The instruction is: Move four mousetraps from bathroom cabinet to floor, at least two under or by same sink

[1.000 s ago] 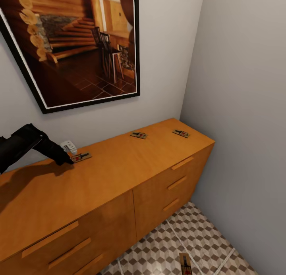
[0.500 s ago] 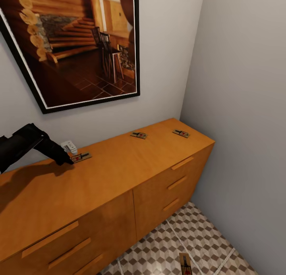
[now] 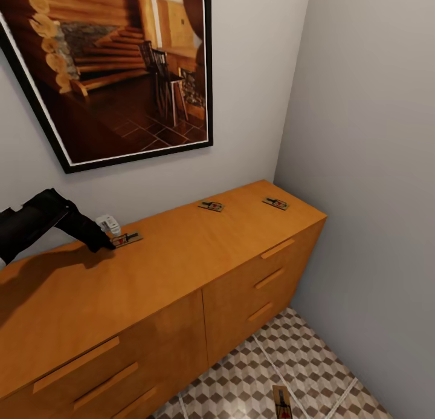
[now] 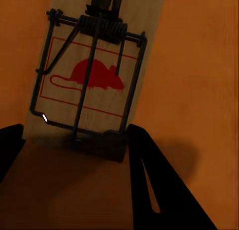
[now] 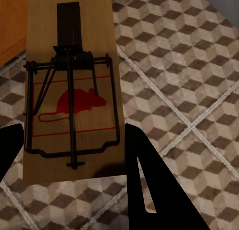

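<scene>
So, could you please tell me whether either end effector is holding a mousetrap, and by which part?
Both seem to: the left end effector straddles one mousetrap at its short end on the cabinet, the right end effector another mousetrap likewise, above the floor.

This is a room in a home, rendered in a simulator: plain pale grey walls (image 3: 356, 135) meet in a corner, and a large black-framed picture (image 3: 115, 68) of a log-cabin interior with a staircase and chairs hangs on one of them. Below it stands a wide, low orange-brown wooden cabinet (image 3: 181, 286) with drawer fronts and slim bar handles, a household piece of furniture. The floor (image 3: 266, 376) is laid with tiles printed in a brown, beige and white cube pattern with pale grout lines, the kind of tiling found in a bathroom.
</scene>
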You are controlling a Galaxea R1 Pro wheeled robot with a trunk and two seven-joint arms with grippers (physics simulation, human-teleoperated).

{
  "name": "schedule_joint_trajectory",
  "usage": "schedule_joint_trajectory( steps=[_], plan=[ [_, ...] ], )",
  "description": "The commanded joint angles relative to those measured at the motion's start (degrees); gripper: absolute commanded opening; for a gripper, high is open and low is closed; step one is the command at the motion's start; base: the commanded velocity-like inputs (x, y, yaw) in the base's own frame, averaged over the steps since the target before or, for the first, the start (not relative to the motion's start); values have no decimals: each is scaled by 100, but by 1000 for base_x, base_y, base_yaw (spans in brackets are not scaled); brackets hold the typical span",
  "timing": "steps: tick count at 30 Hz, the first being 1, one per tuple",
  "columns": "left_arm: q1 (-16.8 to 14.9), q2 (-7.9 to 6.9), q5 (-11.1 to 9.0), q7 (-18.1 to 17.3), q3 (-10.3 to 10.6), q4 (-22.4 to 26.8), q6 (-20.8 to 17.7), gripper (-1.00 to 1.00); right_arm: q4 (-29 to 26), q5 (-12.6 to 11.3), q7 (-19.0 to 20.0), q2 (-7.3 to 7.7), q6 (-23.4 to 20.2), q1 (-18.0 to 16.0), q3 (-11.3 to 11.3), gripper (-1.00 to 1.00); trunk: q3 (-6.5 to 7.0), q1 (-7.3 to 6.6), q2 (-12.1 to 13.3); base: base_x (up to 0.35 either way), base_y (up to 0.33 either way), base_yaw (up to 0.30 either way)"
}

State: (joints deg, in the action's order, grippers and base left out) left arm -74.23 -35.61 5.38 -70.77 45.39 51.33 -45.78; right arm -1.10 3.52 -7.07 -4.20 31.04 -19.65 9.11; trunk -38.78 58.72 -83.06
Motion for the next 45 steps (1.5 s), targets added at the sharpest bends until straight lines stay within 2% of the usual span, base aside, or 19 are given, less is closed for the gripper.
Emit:
schedule_joint_trajectory(
  steps=[1, 3, 8, 11, 16, 19, 45],
  plan=[
    [5, 11, -19, -40, -36, 22, -61, -100, 4, 26, -31, -2, 16, -4, 29, -100, -7, 1, -2, 0, 0, 0],
    [5, 62, -19, -42, -226, 103, -67, -100, 4, 26, -31, -4, 16, -4, 29, -100, -7, 1, -2, 0, 0, 0],
    [5, 86, -19, -53, -341, 364, -77, -100, 4, 26, -31, -2, 16, -4, 29, -100, -7, 1, -2, 0, 0, 0],
    [5, 88, -19, -60, -352, 485, -154, -100, 4, 26, -31, -2, 16, -4, 29, -100, -7, 1, -2, 0, 0, 0],
    [5, 89, -19, -60, -355, 728, -569, -100, 4, 26, -31, -2, 16, -4, 29, -100, -7, 1, -2, 0, 0, 0],
    [5, 89, -19, -58, -349, 782, -648, -100, 4, 26, -31, -2, 16, -4, 29, -100, -7, 1, -2, 0, 0, 0],
    [5, 64, -19, -34, -304, 756, -678, -100, 4, 26, -31, 5, 17, -4, 29, -100, -7, 1, -2, 0, 0, 0]
  ],
)
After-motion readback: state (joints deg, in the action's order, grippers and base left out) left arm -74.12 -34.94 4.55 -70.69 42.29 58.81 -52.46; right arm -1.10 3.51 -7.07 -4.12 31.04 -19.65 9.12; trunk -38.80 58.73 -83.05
